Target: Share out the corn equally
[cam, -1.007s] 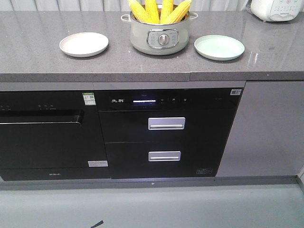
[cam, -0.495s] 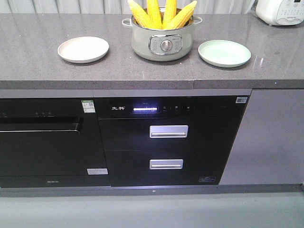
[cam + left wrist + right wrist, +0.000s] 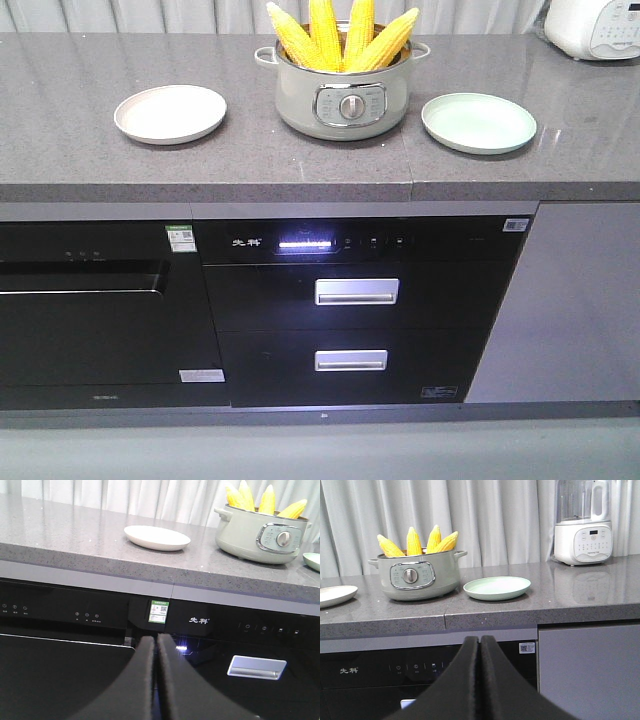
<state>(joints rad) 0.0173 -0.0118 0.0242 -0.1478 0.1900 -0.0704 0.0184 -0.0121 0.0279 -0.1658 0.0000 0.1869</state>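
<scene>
Yellow corn (image 3: pixel 340 35) in pot (image 3: pixel 345 105), 先科 panel (image 3: pixel 430 242)

L end effector (image 3: pixel 154 642), R end effector (image 3: pixel 480 641): closed

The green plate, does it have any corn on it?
Empty. The green plate shows only its bare surface, and all four corn cobs stand tips-up in the pot.

Four bright-yellow husked corn cobs (image 3: pixel 323 32) are standing in the pale green round cooking pot (image 3: pixel 345 100), pointed tips up and rows of kernels showing. They fan apart: the outer two lean left and right over the rim, and the middle pair stands nearly upright. All four are bunched together in that one pot.
</scene>
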